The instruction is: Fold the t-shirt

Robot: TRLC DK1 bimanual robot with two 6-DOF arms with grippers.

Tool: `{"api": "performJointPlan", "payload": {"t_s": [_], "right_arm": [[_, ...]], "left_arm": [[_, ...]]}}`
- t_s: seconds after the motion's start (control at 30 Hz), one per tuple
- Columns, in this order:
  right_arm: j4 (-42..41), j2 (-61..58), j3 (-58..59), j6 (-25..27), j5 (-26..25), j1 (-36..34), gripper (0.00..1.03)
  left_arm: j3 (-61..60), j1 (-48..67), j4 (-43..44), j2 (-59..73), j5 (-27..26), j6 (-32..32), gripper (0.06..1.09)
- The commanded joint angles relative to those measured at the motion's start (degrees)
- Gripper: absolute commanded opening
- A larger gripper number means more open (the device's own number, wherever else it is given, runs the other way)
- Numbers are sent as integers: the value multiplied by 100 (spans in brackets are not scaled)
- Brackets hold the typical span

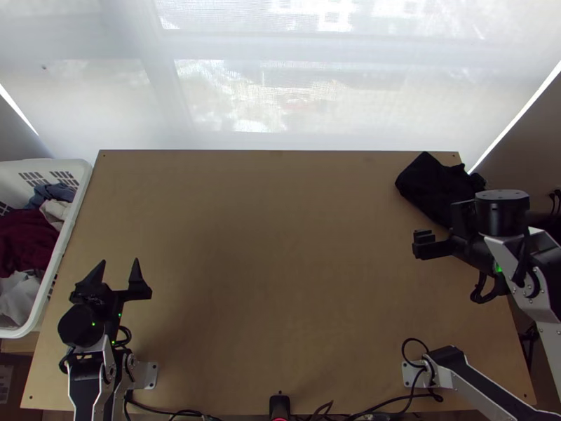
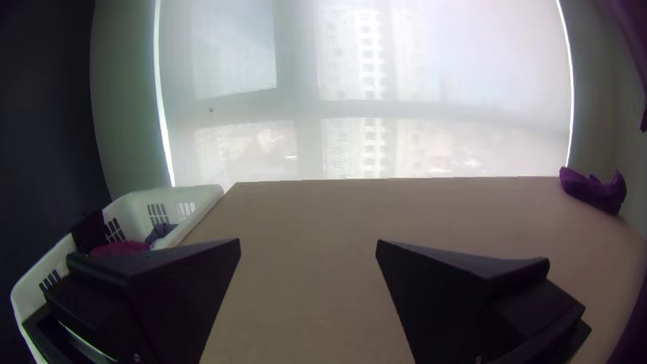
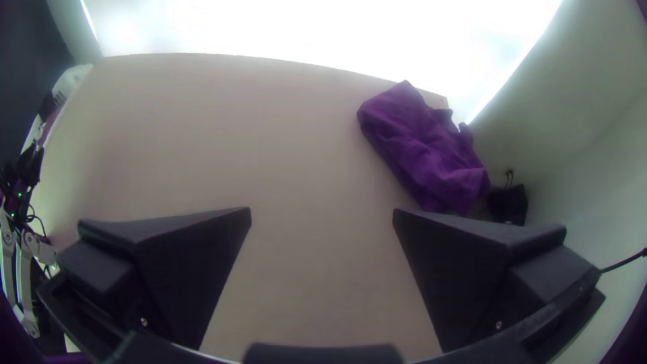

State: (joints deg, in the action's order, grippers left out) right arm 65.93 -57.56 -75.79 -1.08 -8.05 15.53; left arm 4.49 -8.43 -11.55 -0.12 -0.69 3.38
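Wooden table (image 1: 280, 281) bears bunched cloth (image 1: 436, 186) near far-right corner.

The tabletop (image 1: 280, 245) is plain tan, the basket (image 1: 78, 196) white, the cloth (image 1: 436, 186) dark.

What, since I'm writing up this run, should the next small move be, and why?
I'd probably ease the left gripper over the white basket toward the dark red garment. Its fingers stand apart, it hangs close to the basket, and clothes lie heaped inside. The dark cloth at the table's far right corner might be the t-shirt instead; I can't tell.
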Motion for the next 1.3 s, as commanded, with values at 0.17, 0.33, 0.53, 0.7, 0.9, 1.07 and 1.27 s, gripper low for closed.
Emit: {"api": "performJointPlan", "payload": {"t_s": [0.17,0.33,0.53,0.7,0.9,1.07,1.27], "right_arm": [[218,-396,-525,38,111,-692,98],[227,-247,-402,64,137,-656,98],[236,-124,-340,55,296,-639,98],[262,105,-191,64,322,-604,98],[324,307,-6,73,322,-551,98],[350,316,-41,82,322,-551,98],[500,324,-32,143,322,-586,98]], "left_arm": [[1089,69,-67,821,464,488,104],[3383,-696,-928,3282,605,-179,104],[4675,-1522,-1165,4574,605,-496,104],[5106,-2524,-1007,5611,614,-171,104],[5527,-3227,-532,6305,614,612,104],[5730,-3429,-163,6947,614,409,104],[6512,-3798,-717,8845,596,295,104]]}}
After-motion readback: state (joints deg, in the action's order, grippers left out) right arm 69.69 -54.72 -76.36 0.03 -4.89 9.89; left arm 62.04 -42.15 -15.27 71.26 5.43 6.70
